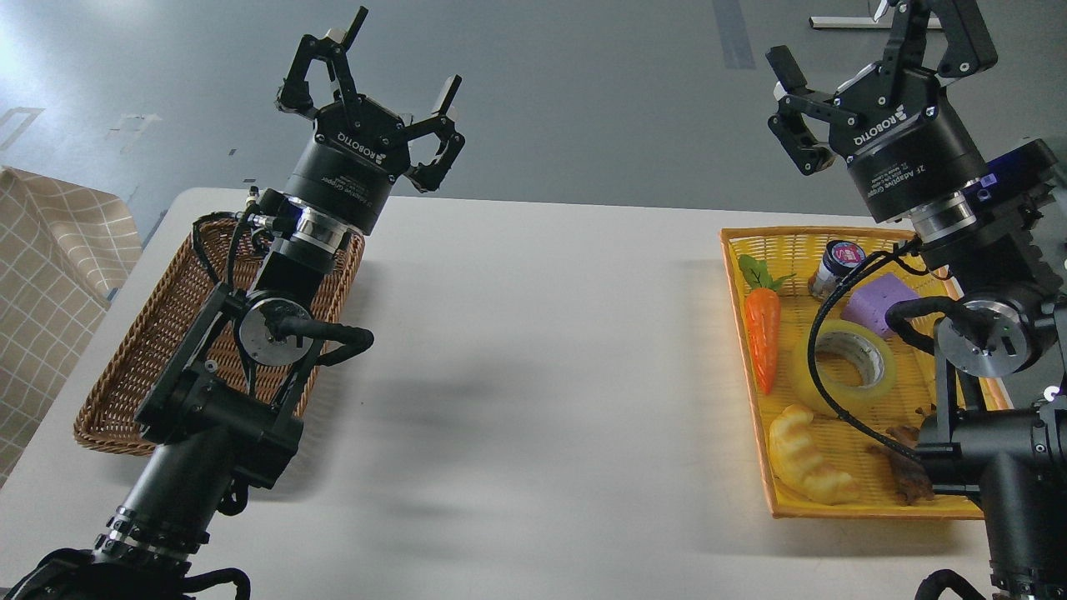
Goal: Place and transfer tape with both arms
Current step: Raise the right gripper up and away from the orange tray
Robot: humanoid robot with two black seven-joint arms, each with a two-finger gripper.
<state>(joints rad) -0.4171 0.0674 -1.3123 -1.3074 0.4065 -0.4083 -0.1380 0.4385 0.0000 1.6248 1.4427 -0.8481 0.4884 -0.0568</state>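
Observation:
The tape (844, 363), a wide translucent yellow roll with a pale core, lies flat in the yellow basket (742, 333) at the right, partly crossed by a black cable. My right gripper (867, 42) is open and empty, raised high above the basket's far end, well apart from the tape. My left gripper (400, 54) is open and empty, raised above the far end of the brown wicker basket (125, 367) at the left.
In the yellow basket lie a toy carrot (763, 337), a pale yellow dumpling toy (807, 457), a purple block (879, 298), a small jar (834, 265) and a brown piece (904, 471). The white table (542, 375) spans between baskets. A checked cloth (50, 283) hangs at far left.

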